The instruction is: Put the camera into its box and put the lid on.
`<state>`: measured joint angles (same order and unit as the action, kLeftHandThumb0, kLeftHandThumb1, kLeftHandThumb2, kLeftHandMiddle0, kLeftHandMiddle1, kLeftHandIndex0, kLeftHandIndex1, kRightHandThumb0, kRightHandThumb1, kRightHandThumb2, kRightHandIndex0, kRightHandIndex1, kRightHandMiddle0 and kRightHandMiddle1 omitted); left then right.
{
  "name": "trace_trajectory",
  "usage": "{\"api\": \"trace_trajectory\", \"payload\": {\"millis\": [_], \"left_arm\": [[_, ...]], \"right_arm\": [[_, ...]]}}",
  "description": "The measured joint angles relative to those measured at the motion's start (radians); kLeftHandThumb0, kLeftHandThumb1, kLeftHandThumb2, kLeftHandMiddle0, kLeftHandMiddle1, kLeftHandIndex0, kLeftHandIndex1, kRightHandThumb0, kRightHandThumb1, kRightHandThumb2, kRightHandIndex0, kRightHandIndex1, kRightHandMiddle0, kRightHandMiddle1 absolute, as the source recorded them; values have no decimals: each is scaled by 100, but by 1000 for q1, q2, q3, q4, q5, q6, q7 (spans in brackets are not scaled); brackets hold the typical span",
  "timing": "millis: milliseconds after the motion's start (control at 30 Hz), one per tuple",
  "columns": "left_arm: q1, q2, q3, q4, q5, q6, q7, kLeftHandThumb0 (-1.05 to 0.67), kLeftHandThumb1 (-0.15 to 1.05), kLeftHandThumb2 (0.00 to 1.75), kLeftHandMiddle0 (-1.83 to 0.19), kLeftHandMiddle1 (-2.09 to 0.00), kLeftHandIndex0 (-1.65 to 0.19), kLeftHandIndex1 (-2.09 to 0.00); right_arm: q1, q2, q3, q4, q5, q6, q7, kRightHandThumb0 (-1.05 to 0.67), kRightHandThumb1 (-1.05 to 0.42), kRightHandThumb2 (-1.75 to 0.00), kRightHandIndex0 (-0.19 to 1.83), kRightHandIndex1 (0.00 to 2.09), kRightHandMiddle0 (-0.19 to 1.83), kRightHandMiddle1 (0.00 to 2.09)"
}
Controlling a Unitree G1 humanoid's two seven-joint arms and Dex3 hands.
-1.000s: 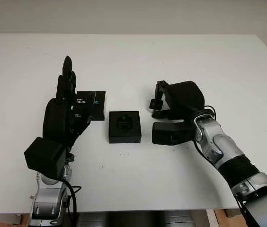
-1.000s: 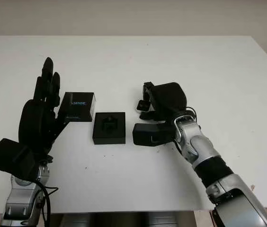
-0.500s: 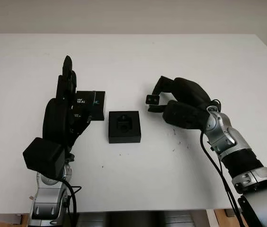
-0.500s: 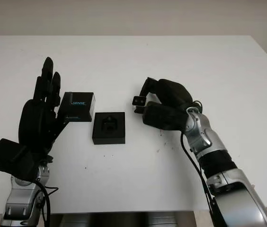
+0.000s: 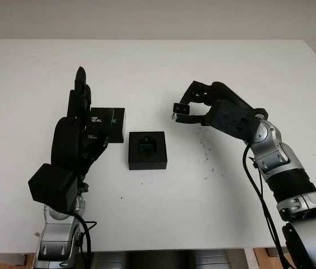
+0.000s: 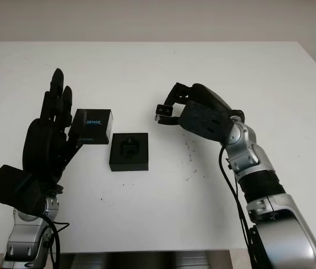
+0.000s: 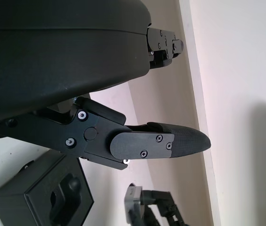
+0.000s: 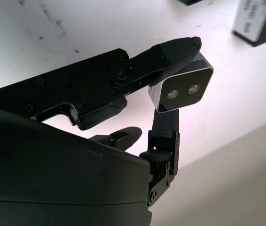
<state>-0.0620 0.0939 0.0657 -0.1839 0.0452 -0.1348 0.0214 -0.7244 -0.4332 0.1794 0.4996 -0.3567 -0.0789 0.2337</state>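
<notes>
Nearest the front edge of the white worktop, on the left side, the left hand stands upright above the surface, palm turned inward and fingers pointing toward the far edge, open and holding nothing. Just past its palm, around the middle of the worktop, sits one black box, square and lidless, with a shaped recess in its dark insert facing up. Beside that box, on its left and slightly farther back, lies one black lid with white lettering on its top, partly hidden behind the left hand's fingers; the lid and the box are close together, corner to corner, and I cannot tell if they touch. Right of the box and a little farther from the front edge, the right hand is raised clear of the worktop with its arm coming in from the front right corner. Its fingertips are closed around one small silver camera, whose two round lenses show plainly in the right wrist view. The camera hangs in the air to the right of the box and beyond it, not over the recess.
</notes>
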Motion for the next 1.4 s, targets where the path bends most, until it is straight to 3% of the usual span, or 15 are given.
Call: {"api": "trace_trajectory", "payload": {"millis": [100, 300, 600, 1400], "left_arm": [[2, -3, -1, -1, -8, 0, -2, -70, 105, 39, 7, -5, 8, -4], [9, -4, -3, -1, -7, 0, -2, -70, 105, 39, 7, -5, 8, -4], [14, -13, -4, -5, -9, 0, -2, -70, 105, 38, 8, -5, 9, -4], [17, -14, -4, -19, -7, 9, 0, -69, 105, 38, 7, -5, 8, -5]], "right_arm": [[20, 0, -3, -73, 10, -8, 8, -46, -105, -6, 41, 1, 46, 162], [100, 6, 0, -214, 15, -22, 14, -47, -105, -11, 34, 1, 45, 174], [175, 48, 15, -380, 5, 37, 33, -47, -105, -8, 31, 2, 43, 176], [219, 116, 74, -370, -67, 52, -3, -48, -103, -5, 34, 5, 44, 175]]}}
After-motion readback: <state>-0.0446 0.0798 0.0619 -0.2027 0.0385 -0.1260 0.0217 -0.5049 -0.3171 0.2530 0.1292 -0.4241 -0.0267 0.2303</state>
